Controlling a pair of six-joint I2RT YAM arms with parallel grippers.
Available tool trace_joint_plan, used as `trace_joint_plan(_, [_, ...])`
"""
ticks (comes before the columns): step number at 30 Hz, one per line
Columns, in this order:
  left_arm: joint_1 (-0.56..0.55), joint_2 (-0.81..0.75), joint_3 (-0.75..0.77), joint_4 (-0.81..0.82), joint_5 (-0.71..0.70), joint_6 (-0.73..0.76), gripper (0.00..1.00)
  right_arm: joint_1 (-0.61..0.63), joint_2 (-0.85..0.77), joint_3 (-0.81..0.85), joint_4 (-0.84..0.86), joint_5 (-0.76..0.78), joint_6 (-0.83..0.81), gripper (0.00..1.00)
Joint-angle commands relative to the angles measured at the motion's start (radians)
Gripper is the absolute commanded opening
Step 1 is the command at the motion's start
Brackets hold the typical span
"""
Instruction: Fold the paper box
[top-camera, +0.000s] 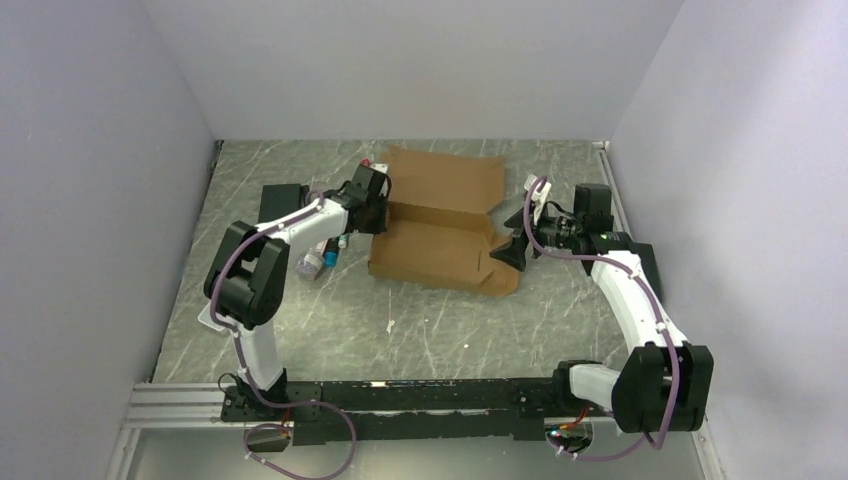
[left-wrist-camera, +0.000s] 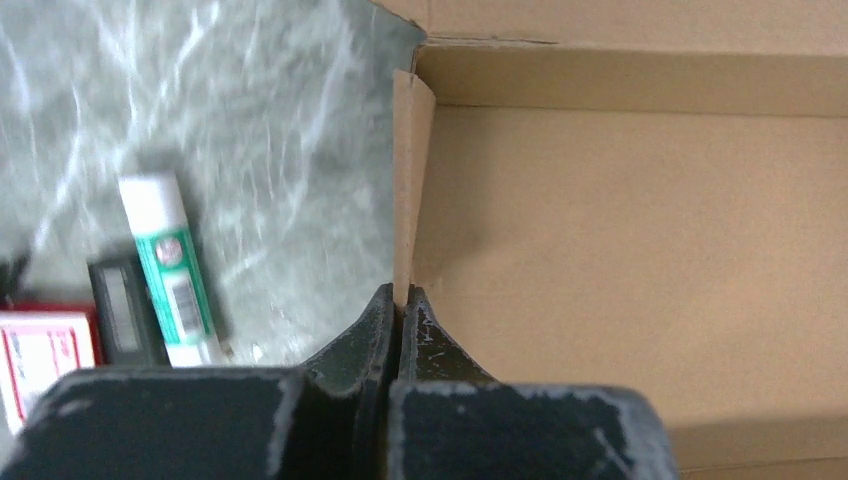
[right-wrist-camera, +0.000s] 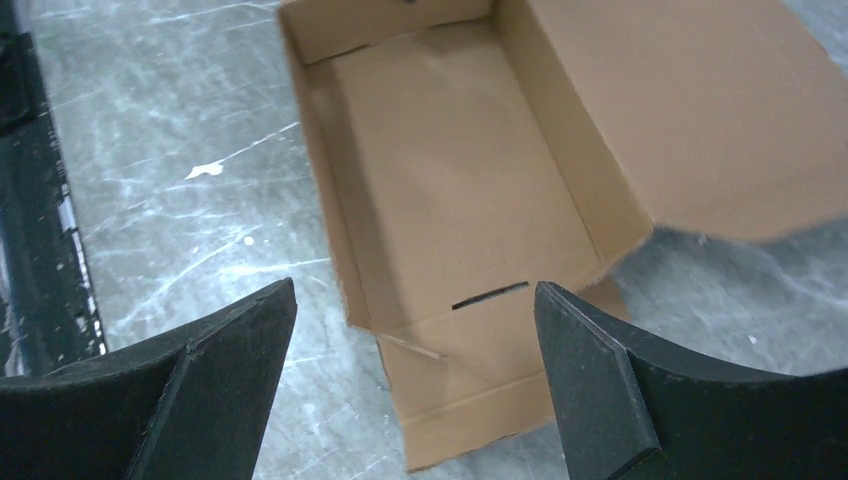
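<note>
The paper box (top-camera: 440, 225) is a brown cardboard mailer lying mid-table, partly formed, its lid flap spread toward the back. My left gripper (top-camera: 375, 205) is at the box's left end, shut on the upright left side flap (left-wrist-camera: 408, 190), which stands thin between the fingertips (left-wrist-camera: 378, 320). My right gripper (top-camera: 512, 250) is open and empty above the box's right end. In the right wrist view the box (right-wrist-camera: 450, 190) shows raised side walls, a slot and a flat end flap (right-wrist-camera: 500, 390) between my spread fingers (right-wrist-camera: 230, 350).
Small items lie left of the box: a green-and-white tube (left-wrist-camera: 170, 270), a dark block (left-wrist-camera: 120, 305), a red-and-white pack (left-wrist-camera: 40, 355), and bottles (top-camera: 315, 262) by the left arm. White walls close in on three sides. A metal rail (top-camera: 400, 400) runs along the near edge.
</note>
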Motion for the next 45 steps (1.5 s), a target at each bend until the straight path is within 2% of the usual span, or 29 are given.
trace_joint_plan(1, [-0.059,-0.091,-0.064,-0.057,-0.199,-0.314,0.0,-0.004,0.031,-0.003,0.134,0.126,0.151,0.93])
trace_joint_plan(2, [-0.069,-0.097,-0.08,-0.072,-0.226,-0.35,0.0,-0.004,0.034,-0.013,0.166,0.156,0.176,0.93])
trace_joint_plan(7, [-0.126,-0.126,-0.177,-0.07,-0.323,-0.492,0.0,-0.004,0.058,-0.075,0.387,0.432,0.522,0.9])
trace_joint_plan(10, [-0.151,-0.156,-0.232,-0.045,-0.365,-0.537,0.0,-0.004,0.106,-0.066,0.407,0.579,0.638,0.89])
trace_joint_plan(13, [-0.166,-0.182,-0.275,-0.017,-0.383,-0.562,0.0,-0.004,0.163,-0.048,0.385,0.656,0.671,0.83])
trace_joint_plan(17, [-0.183,-0.206,-0.3,-0.012,-0.406,-0.572,0.0,-0.004,0.219,-0.038,0.378,0.675,0.673,0.71])
trace_joint_plan(31, [-0.203,-0.24,-0.368,0.081,-0.362,-0.532,0.0,-0.004,0.382,0.015,0.379,0.669,0.66,0.51])
trace_joint_plan(32, [-0.204,-0.242,-0.371,0.087,-0.359,-0.528,0.0,-0.004,0.391,0.021,0.375,0.661,0.658,0.47])
trace_joint_plan(34, [-0.205,-0.248,-0.377,0.095,-0.355,-0.524,0.0,-0.004,0.409,0.031,0.373,0.644,0.657,0.27])
trace_joint_plan(37, [-0.207,-0.258,-0.389,0.114,-0.349,-0.514,0.0,-0.004,0.407,0.034,0.384,0.638,0.651,0.03])
trace_joint_plan(38, [-0.207,-0.262,-0.392,0.12,-0.346,-0.509,0.0,-0.004,0.4,0.032,0.39,0.634,0.648,0.0])
trace_joint_plan(45, [-0.236,-0.29,-0.4,0.157,-0.367,-0.456,0.0,0.013,0.258,-0.004,0.424,0.568,0.611,0.0])
